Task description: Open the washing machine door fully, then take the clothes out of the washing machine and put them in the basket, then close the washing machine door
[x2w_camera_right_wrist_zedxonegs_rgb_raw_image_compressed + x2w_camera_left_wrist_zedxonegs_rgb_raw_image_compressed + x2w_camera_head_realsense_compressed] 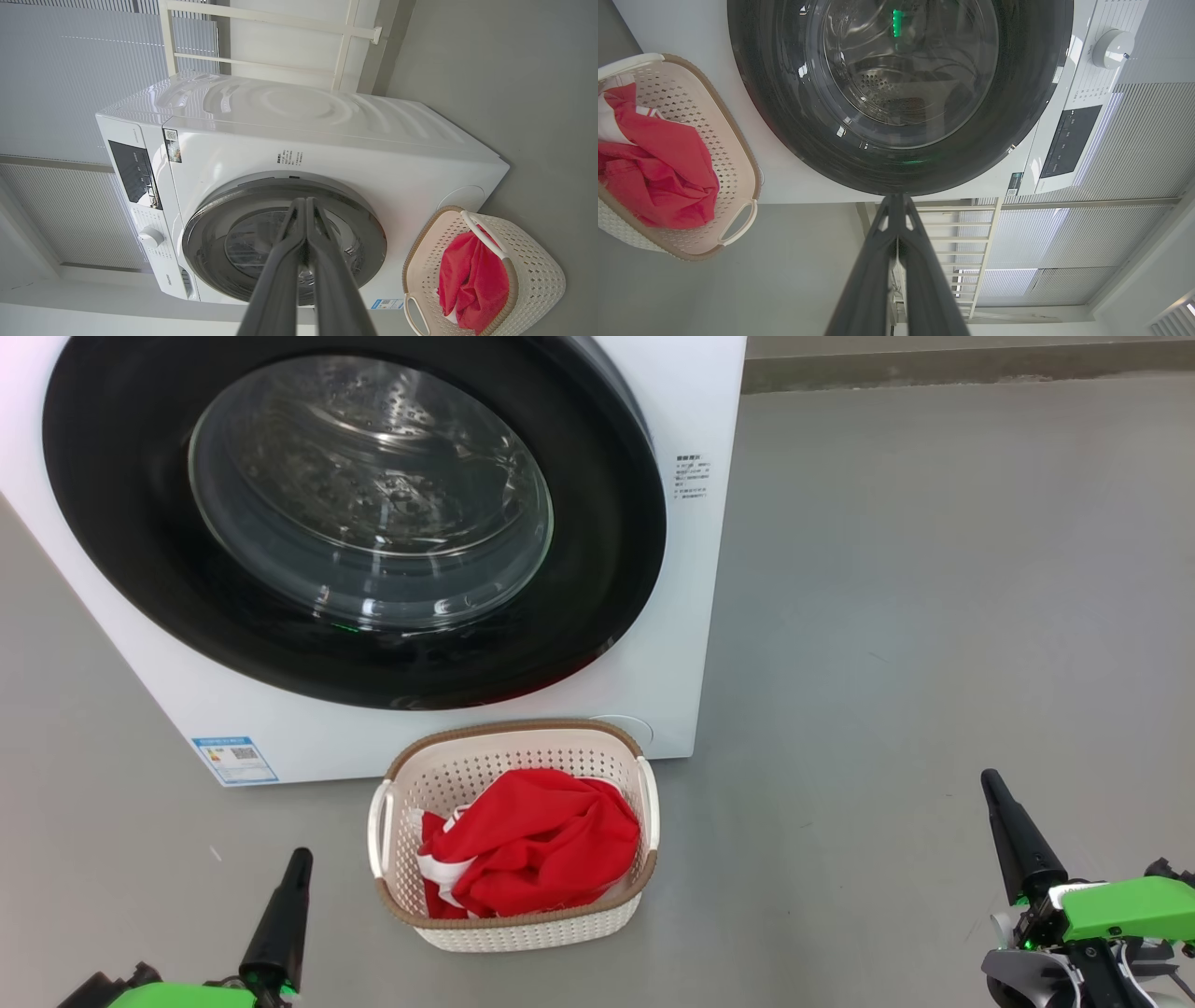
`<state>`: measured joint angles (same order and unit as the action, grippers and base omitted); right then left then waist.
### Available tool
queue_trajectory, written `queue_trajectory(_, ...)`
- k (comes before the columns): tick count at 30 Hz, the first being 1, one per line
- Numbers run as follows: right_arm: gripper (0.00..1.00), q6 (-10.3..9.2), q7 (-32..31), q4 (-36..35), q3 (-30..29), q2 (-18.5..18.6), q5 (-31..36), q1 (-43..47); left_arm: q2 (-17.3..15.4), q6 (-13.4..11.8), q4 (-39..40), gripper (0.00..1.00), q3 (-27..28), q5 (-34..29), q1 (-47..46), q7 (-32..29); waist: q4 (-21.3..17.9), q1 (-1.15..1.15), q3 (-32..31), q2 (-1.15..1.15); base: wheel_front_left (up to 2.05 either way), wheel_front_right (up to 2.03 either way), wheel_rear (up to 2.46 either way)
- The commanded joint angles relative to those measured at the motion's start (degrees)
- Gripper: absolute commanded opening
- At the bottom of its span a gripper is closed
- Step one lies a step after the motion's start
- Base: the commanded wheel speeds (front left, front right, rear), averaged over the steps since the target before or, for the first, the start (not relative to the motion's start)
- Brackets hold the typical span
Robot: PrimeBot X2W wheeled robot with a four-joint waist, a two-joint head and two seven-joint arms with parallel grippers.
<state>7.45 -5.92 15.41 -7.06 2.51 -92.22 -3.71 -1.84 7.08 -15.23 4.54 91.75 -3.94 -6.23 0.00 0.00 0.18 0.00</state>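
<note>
- The washing machine door (355, 513) is shut; the clothes (537, 845) are piled in the basket (523, 933), on the floor (934, 616) before the washing machine (709, 411).
- The left gripper (299, 857) and right gripper (991, 782) are closed, empty (final step judged done; no further move is called for).

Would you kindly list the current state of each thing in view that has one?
washing machine door: closed against the machine.
washing machine: no red fabric visible through the glass.
clothes: crumpled inside the basket.
basket: upright on the floor before the machine.
left gripper: shut, empty.
right gripper: shut, empty.
</note>
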Motion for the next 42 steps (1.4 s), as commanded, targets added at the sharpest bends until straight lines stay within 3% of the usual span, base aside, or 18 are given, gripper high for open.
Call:
queue_trajectory(1,0.0,0.03,-0.3,-1.4,0.9,0.7,-0.3,-2.4,-1.0,0.4,1.2,0.0,2.0,0.4,-2.3,-0.3,0.0,0.0,0.0,0.0,0.0,0.0,0.0)
queue_trajectory(42,0.0,0.03,-0.4,-1.4,0.7,0.5,-0.1,-2.5,-1.0,0.4,1.2,0.0,2.0,0.4,-2.3,-0.3,0.0,0.0,0.0,0.0,0.0,0.0,0.0)
